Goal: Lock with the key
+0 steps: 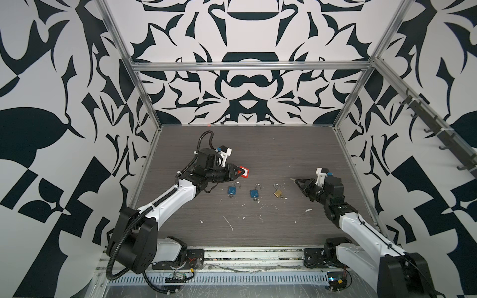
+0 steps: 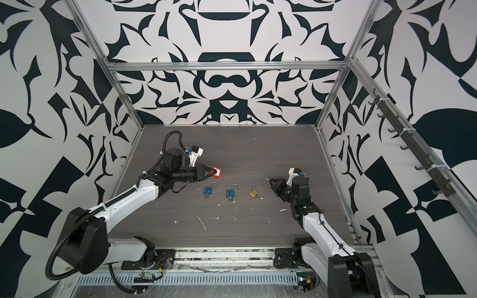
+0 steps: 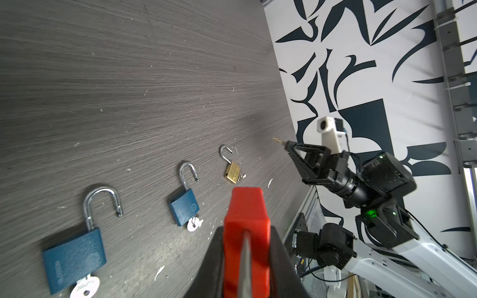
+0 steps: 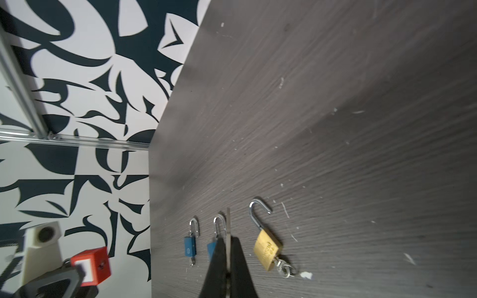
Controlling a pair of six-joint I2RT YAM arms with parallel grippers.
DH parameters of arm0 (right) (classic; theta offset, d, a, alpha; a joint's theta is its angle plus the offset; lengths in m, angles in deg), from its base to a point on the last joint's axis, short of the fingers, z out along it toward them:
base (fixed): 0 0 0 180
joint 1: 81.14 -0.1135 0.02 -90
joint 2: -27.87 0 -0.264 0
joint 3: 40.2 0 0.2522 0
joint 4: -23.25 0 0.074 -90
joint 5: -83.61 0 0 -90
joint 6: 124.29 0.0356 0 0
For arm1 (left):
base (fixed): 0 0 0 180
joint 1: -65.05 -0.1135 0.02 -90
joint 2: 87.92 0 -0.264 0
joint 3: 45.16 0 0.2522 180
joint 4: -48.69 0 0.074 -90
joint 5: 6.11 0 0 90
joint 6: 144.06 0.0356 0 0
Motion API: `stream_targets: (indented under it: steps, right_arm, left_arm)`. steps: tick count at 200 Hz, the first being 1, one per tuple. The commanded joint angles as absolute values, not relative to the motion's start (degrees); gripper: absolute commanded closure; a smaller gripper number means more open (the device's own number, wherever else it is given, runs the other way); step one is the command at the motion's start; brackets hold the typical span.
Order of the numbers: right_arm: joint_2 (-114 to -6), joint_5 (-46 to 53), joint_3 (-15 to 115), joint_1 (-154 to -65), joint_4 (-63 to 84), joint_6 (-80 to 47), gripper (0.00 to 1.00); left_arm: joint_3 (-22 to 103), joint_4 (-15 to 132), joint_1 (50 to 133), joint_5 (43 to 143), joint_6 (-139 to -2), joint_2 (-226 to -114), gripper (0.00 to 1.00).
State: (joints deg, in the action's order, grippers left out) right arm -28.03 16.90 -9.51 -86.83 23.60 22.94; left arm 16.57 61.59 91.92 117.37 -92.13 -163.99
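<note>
Item: red padlock (image 1: 245,172), carried clear of the tabletop (image 1: 258,149) over its left half, clamped between the narrowly set jaws of the left gripper (image 1: 239,172) with its body jutting toward the middle; whether its shackle stood open could not be told. Item: key (image 1: 293,178), pinched in the fully closed right gripper (image 1: 297,180), blade projecting past the fingertips toward the left arm, held over the right half and well apart from the red padlock. Lying flat in a row between the two grippers, slightly nearer the front edge: left blue padlock (image 1: 231,190), middle blue padlock (image 1: 254,193) and brass padlock (image 1: 278,193), all with shackles open, the blue ones with keys in their bases and the brass one with a key ring at its base. Step judged in hand: bringing the key to the red padlock's keyway. To do it well, the small dark slot seen on the padlock's end face in the right wrist view should be turned square to the blade, the blade's edge matched to the slot, the approach kept straight along the blade's axis, and the left grip kept firm against the push and twist.
</note>
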Motion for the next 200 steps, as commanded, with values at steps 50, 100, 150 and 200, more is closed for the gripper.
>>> stream_targets:
  steps: [50,100,150,200]
  right_arm:
    - [-22.4,8.5,-14.0,-86.8,23.8,26.5,1.0]
    - [-22.3,6.3,-14.7,-86.8,22.9,25.5,1.0]
    - [-26.6,4.4,-15.7,-86.8,26.2,27.6,1.0]
    - [-32.7,3.2,-17.5,-86.8,34.5,29.0,1.0]
  left_arm:
    - [13.2,53.0,92.6,119.7,-94.3,-161.4,1.0]
    - [14.2,49.7,92.7,121.5,-95.3,-165.1,1.0]
    - [16.8,46.1,93.6,123.1,-96.3,-170.1,1.0]
    - [20.3,44.4,95.2,124.2,-96.4,-176.0,1.0]
